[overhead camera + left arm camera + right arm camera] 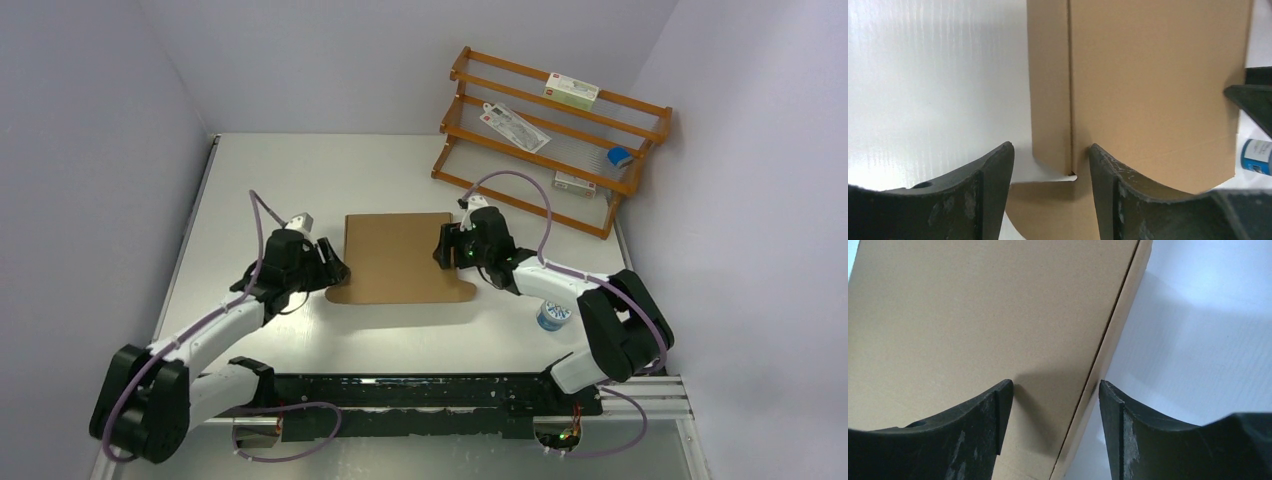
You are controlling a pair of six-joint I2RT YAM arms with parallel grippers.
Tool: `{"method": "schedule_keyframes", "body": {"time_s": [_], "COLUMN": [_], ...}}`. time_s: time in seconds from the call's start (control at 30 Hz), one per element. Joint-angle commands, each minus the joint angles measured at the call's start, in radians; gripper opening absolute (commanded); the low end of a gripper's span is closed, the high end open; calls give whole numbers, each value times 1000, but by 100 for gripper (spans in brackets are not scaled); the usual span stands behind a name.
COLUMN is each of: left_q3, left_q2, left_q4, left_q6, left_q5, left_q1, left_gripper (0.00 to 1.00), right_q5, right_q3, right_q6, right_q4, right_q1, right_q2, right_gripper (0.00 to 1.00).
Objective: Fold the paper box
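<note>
Setting: a robotics test cell, probably a laboratory. Plain walls (300,60) enclose a white table (400,160); two arms (215,325) mount on a black base rail (430,385).

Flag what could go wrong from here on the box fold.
1. The left end effector and the right end effector both stand open astride the side edges of the paper box; nothing clamps it, so an uneven push may slide or twist the sheet.
2. The blue-and-white tin stands close by the right arm; a swing could knock it.
3. The left fingers sit by the notch above the rounded tab; closing there might snag or crease it.
</note>
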Motion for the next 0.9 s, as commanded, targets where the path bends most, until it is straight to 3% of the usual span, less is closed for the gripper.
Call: {"method": "schedule_keyframes", "body": {"time_s": [0.0,0.17,0.37,0.53,0.87], "left_q3": [2,-26,-47,-23,92], "left_q2": [128,249,230,151,0], "left_q4": [91,185,188,137,-63], "left_q6": [-27,-36,-38,-43,20], "left_q5": [52,120,129,133,38], "left_q1": [-7,-7,-7,-7,-6], "left_gripper": [60,50,45,52,64], "right_q5": [17,-29,-68,-80,41], "right_q3": [-8,-55,-78,-49,-36], "right_q6": [-8,12,21,12,-106], "right_q4": [-2,38,67,34,-88], "right_q1": [-15,-17,-17,-16,14], "right_q2": [-1,20,26,-19,-196], "right_gripper": [67,63,60,62,78]}}
